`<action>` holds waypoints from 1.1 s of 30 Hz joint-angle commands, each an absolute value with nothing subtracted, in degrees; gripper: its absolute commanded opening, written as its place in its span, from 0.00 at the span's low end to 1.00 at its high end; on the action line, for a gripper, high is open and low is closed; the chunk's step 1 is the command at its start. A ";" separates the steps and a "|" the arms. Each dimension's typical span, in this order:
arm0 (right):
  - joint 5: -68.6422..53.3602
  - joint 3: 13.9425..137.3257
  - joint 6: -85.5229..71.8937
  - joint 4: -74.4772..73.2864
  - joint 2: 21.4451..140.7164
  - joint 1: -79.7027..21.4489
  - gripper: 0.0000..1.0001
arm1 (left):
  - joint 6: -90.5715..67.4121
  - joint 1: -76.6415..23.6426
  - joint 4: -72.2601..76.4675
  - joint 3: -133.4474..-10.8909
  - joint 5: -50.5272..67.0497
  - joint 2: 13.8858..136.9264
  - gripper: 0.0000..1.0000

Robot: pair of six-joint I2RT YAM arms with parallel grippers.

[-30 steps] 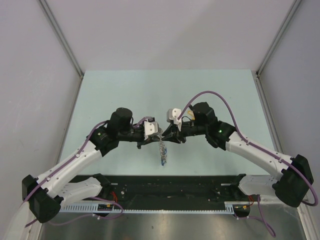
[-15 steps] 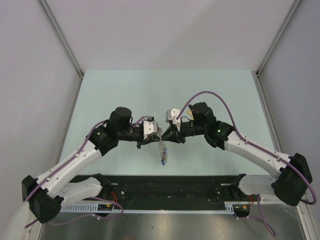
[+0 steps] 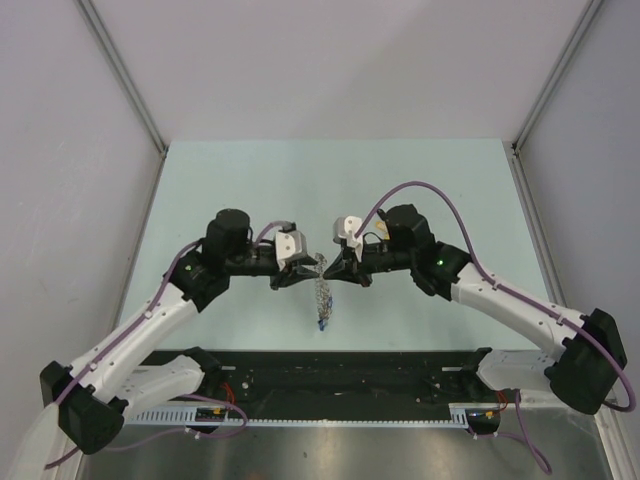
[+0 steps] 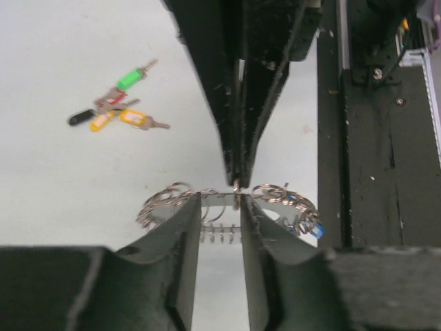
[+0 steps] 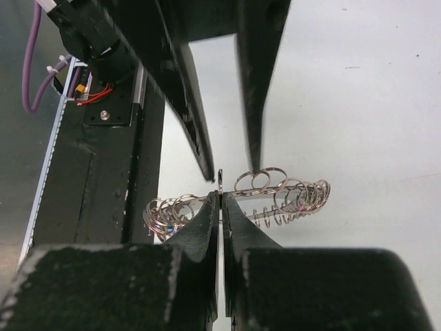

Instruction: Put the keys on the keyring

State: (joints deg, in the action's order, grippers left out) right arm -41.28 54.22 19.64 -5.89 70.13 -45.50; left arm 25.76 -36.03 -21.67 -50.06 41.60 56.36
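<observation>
Holding the keyring edge-on, the right claw has both fingers pressed together on the ring's thin rim; keyring stands upright between the two claws; small silvery loops fan out along its rim on both sides; a blue key head sits among the loops at the keyring's end nearest the arm bases; left claw faces the keyring with jaws parted, one finger either side of the ring, clamping nothing; loose keys with green, black and yellow heads lie clustered on the bench, well apart from the keyring; tags too small to read.
</observation>
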 commanded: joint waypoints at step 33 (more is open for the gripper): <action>-44.39 52.65 10.63 11.87 64.07 -43.42 0.00 | 18.63 -28.92 -10.28 -50.98 56.78 55.63 0.24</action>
State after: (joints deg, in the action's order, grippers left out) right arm -44.47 52.07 9.72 7.88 64.18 -42.72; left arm 17.54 -28.51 -8.47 -48.66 55.72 55.18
